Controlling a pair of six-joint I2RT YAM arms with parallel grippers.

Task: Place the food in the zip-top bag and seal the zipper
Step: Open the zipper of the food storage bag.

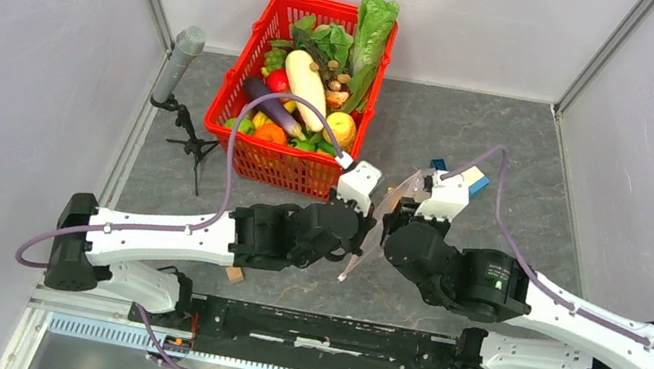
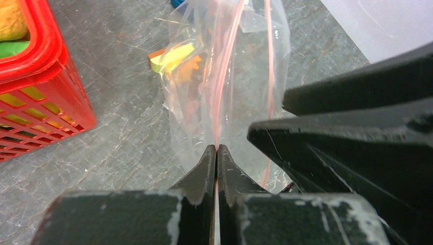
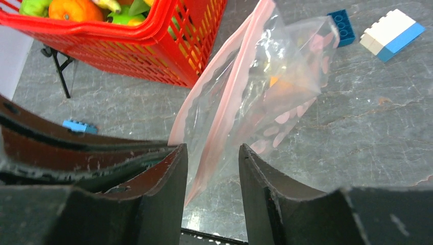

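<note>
Grey mottled tabletop (image 1: 511, 156) lies under both arms. The left gripper (image 2: 217, 150) is pinched fully closed on the zipper (image 2: 223, 87) — the pale pink strip of the zip-top bag (image 2: 240, 61), clear and crinkly, rising straight ahead of its jaws. The right gripper (image 3: 212, 153) stands partly parted — the bag's pink-edged mouth hangs between its fingers. The food (image 1: 304, 89) fills a red basket (image 1: 276, 163) beyond the left jaws.

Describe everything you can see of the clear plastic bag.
The bag is clear, crinkly plastic with pale pink dots and a pink strip along its mouth, which looks unsealed. It is held up on edge between the two arms, near the red basket. The left gripper is shut on the pink strip; the right gripper stands open with the mouth edge between its jaws. Orange and yellow shapes show through it; inside or behind, I cannot tell.
</note>
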